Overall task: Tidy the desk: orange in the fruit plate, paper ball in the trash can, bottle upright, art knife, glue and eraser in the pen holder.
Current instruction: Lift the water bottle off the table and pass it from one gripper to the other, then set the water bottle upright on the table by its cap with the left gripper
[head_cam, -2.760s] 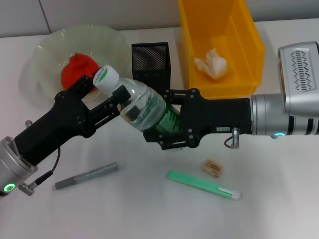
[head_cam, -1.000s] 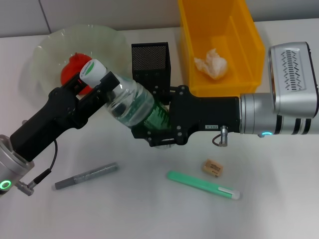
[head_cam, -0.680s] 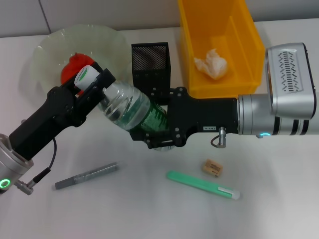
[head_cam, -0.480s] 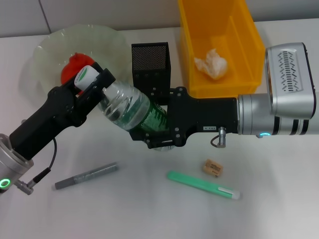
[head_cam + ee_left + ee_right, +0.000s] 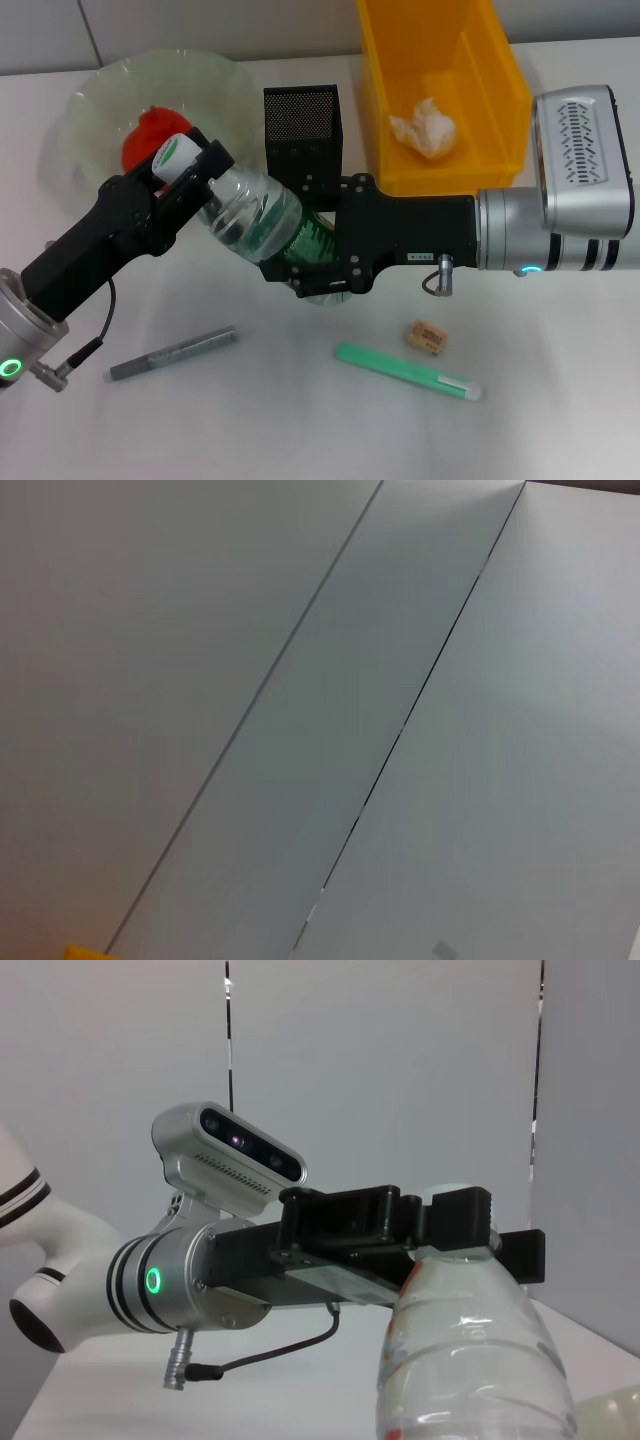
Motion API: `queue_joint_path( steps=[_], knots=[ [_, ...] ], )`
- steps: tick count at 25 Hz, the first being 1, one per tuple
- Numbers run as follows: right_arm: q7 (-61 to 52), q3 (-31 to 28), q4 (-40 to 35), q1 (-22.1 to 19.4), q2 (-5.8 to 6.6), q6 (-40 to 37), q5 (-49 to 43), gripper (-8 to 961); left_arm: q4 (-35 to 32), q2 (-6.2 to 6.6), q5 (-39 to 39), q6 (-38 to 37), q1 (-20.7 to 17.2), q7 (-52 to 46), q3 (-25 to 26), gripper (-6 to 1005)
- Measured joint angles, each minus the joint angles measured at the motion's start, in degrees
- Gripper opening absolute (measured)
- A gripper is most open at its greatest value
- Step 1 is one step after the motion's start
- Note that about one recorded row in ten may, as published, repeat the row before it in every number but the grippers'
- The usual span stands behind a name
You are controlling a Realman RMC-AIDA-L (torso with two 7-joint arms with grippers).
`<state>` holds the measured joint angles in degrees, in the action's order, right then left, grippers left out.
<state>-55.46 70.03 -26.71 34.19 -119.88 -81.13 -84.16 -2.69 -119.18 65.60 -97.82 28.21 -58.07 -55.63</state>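
The clear bottle (image 5: 252, 212) with a green label hangs tilted over the desk, white cap (image 5: 174, 152) pointing at the fruit plate (image 5: 92, 92). My left gripper (image 5: 196, 172) is shut on its neck just below the cap. My right gripper (image 5: 312, 262) is shut on its lower body. In the right wrist view the bottle (image 5: 470, 1370) rises toward the left gripper (image 5: 440, 1222). The orange (image 5: 146, 136) lies in the plate, the paper ball (image 5: 423, 128) in the yellow trash can (image 5: 500, 90). The eraser (image 5: 427, 335) lies on the desk. The black pen holder (image 5: 300, 122) stands behind the bottle.
A green stick with a white end (image 5: 405, 371) lies near the eraser and a grey stick (image 5: 172, 353) lies at front left; which is the art knife and which the glue I cannot tell. The left wrist view shows only wall panels and a bit of the yellow trash can.
Over the last seconds both arms carried the bottle a little left, its cap end swinging toward the plate. In the last half second almost nothing moved. Both grips hold.
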Motion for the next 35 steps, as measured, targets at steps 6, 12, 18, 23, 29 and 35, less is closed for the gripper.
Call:
queue_joint_path(
  steps=[6, 12, 18, 23, 29, 35],
  knots=[
    [1.18, 1.4, 0.0, -0.45, 0.01, -0.51, 0.46, 812, -0.25, -0.01, 0.23, -0.35, 0.12, 0.03, -0.03, 443],
    [3.02, 3.77, 0.92, -0.79, 0.0, -0.78, 1.7, 814, -0.26, -0.02, 0.31, -0.73, 0.31, 0.07, -0.05, 442],
    [2.9, 3.58, 1.02, -1.04, 0.08, -2.13, 3.02, 815, -0.95, 0.0, 0.18, -1.2, 0.36, 0.08, -0.07, 441],
    [2.71, 3.27, 0.89, -1.61, 0.27, -3.42, 3.7, 818, -1.05, 0.01, 0.32, -1.14, 0.36, 0.57, -0.23, 443],
    [2.58, 3.05, 0.5, -2.42, 0.42, -3.59, 3.87, 825, -2.17, 0.08, 0.89, -1.12, 0.21, 0.59, -0.37, 443],
    [1.89, 2.62, 0.08, -3.44, 0.47, -3.91, 4.28, 825, -3.11, 0.12, 1.05, -1.13, 0.18, 1.9, -0.8, 442]
  ],
)
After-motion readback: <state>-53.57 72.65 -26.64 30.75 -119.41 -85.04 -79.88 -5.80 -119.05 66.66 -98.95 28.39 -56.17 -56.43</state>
